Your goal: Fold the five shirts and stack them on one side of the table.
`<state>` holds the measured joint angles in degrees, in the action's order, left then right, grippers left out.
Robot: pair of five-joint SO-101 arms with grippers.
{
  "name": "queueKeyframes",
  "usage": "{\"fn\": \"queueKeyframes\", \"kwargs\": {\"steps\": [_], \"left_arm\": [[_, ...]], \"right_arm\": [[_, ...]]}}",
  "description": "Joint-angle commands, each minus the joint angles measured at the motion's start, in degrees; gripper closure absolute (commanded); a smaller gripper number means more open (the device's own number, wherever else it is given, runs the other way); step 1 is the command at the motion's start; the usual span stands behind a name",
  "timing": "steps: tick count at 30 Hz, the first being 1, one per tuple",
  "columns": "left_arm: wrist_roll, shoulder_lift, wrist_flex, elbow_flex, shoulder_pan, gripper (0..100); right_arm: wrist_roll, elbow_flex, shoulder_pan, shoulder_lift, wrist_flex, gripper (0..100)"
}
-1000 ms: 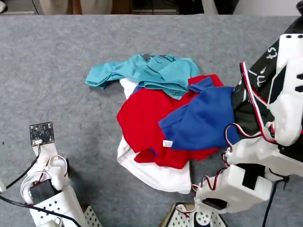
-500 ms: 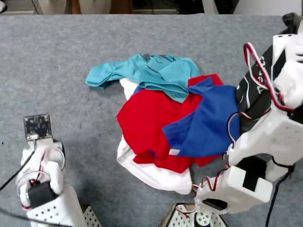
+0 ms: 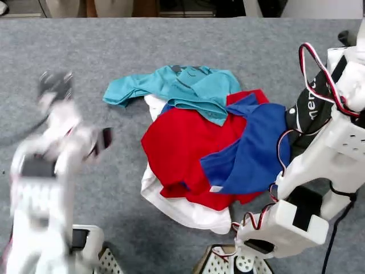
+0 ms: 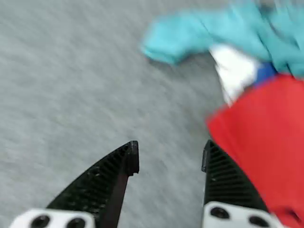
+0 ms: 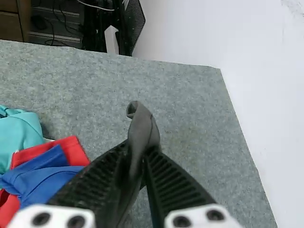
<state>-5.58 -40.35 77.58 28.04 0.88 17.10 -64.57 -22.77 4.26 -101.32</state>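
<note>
Right gripper: jaws pressed together on a fold of the black shirt, with cloth poking out past the tips. The rest of it hangs below the jaws, right beside the blue shirt.

Left gripper: jaws spread, nothing between them, bare table under the tips.

Pile lies ahead of the left tips, off toward my right arm's side. Red shirt is just past one jaw. White shirt is beyond that. Teal shirt is farthest ahead.

What the next move turns on:
- The teal sleeve is the free end nearest my left jaws. Its long axis runs out from the pile toward my left arm's side of the table.
- Black shirt is across the pile, well apart from the left jaws. Only my right arm is near it.

My read: nothing is folded and no stack is started. To spread the black shirt, the left jaws must cross the pile to reach it.
</note>
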Motion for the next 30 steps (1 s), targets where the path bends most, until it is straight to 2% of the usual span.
{"fn": "queueKeyframes", "kwargs": {"steps": [1, 4, 7, 12, 18, 24, 30], "left_arm": [[1.93, 21.41, 5.63, -20.75, 8.53, 76], [1.67, 31.69, 7.47, -30.24, 13.45, 75], [2.11, 40.22, 7.82, -36.84, 16.00, 68], [6.15, 54.11, 7.03, -47.47, 17.93, 59], [12.31, 72.57, 4.57, -63.03, 17.67, 59], [14.15, 89.01, 4.92, -76.48, 16.18, 73], [14.15, 95.08, 6.07, -84.31, 13.54, 98]], "right_arm": [[0.00, 0.22, -1.27, -1.36, -0.35, 99.5], [-0.44, 0.22, -1.27, -1.36, -0.35, 99.5], [-2.73, 0.31, -1.27, -1.36, -0.44, 99.5], [-4.57, 3.82, -1.01, -1.36, -0.44, 99.5], [-6.51, 6.64, -1.10, -1.80, -0.35, 99.5], [-6.15, 6.73, -1.27, -1.80, -0.53, 99.5], [-6.07, 6.73, -1.36, -1.80, -0.53, 99.5]]}}
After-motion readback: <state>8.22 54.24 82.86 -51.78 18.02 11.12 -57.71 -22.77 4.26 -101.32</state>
